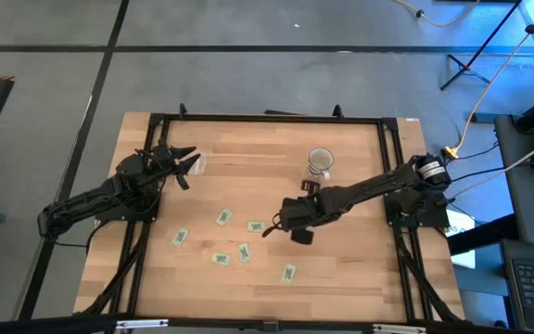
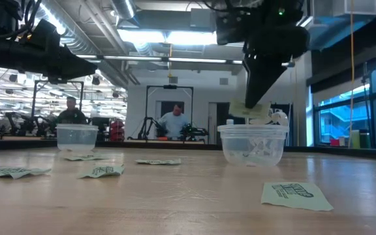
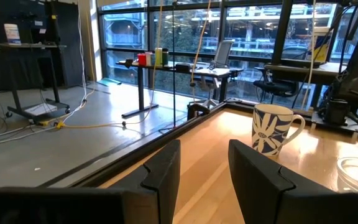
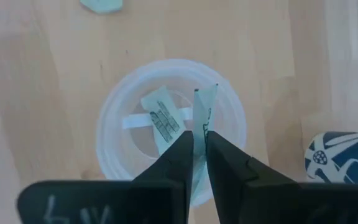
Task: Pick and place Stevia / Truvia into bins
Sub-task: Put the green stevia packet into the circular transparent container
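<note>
One sachet [image 4: 202, 118] is what you are carrying right now, pinched edge-on in the right pincer [image 4: 199, 146], whose fingers are pressing together on the paper, directly above a clear plastic cup [image 4: 114, 106]. Another sachet [image 4: 161, 118] is already lying flat in the bottom of that cup.

Your main risk, as I judge it, is the release. The paper is hanging upright and is so light that, if you are letting go from this height, it could be drifting sideways, catching the rim and sliding onto the wood. It could also be clinging to one finger as the pincer parts. Coming down too low brings a different danger: the fingers could be nudging the thin cup wall and pushing the cup away, towards the white mug [image 4: 344, 155] just beside it.

The held sachet is showing as a small, flat, pale green strip with dark print, bending slightly. Six more sachets, such as this one [image 1: 289, 273], are lying loose on the table [image 1: 360, 278] near the pincer.

Your left pincer [image 3: 204, 168] is waiting well away from the right one, fingers apart and empty.
</note>
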You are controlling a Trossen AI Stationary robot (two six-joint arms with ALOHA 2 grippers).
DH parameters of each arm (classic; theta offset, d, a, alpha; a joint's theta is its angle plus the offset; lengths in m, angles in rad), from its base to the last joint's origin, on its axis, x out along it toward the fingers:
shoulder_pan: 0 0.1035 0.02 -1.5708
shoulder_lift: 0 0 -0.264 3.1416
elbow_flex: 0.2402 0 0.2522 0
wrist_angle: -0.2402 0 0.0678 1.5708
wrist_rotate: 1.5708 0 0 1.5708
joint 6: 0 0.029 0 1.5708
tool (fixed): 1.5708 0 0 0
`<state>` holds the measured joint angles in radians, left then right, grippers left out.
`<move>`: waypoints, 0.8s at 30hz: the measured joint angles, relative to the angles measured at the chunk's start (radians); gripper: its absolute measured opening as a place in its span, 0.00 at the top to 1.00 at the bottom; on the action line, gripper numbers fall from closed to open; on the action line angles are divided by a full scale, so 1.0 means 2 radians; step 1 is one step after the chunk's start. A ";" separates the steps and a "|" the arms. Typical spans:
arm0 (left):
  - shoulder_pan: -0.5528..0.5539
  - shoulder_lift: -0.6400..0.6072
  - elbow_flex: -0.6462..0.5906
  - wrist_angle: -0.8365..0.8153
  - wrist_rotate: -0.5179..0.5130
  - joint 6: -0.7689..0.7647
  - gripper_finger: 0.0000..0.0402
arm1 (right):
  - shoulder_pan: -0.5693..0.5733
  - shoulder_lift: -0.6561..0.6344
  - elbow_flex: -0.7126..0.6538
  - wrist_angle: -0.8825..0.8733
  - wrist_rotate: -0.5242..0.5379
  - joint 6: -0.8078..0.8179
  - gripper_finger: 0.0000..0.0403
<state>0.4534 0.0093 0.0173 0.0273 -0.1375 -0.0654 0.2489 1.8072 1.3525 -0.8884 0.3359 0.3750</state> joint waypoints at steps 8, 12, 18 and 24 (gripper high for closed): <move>0.000 0.000 0.000 0.000 0.000 0.000 0.68 | 0.002 0.012 0.000 0.003 0.000 0.011 0.88; 0.000 0.000 0.000 0.000 0.000 0.000 0.68 | 0.005 0.022 0.000 0.005 0.000 0.021 0.88; 0.000 0.000 0.000 0.000 0.000 0.000 0.68 | 0.011 0.037 0.000 0.008 0.000 0.021 0.88; 0.000 0.000 0.000 0.000 0.000 0.000 0.68 | 0.011 0.052 0.000 0.008 0.000 0.033 0.88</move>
<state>0.4531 0.0093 0.0173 0.0265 -0.1375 -0.0658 0.2710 1.9108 1.3521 -0.8729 0.3351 0.4409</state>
